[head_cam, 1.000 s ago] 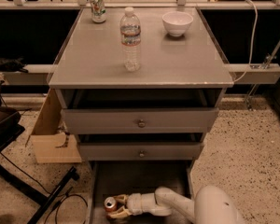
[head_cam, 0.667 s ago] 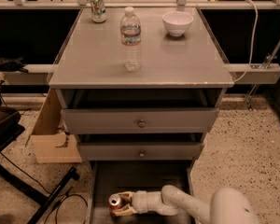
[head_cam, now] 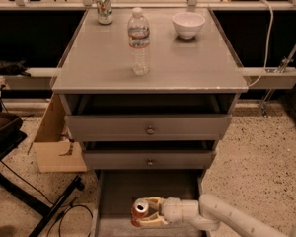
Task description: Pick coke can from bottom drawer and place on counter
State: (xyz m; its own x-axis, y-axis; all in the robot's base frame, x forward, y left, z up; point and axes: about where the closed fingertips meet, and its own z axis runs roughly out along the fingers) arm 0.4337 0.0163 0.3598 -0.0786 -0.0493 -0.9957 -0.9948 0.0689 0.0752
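Grey counter (head_cam: 187, 65), bottom drawer (head_cam: 153, 186) pulled open, pincer (head_cam: 139, 213) pinching red coke can (head_cam: 140, 207), lettering unreadable

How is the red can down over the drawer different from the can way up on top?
The coke can is red; the patterned can is white and green. The coke can hangs over the bottom drawer; the patterned can stands on the counter. The gripper holds the coke can; nothing touches the patterned can. Both are small cans.
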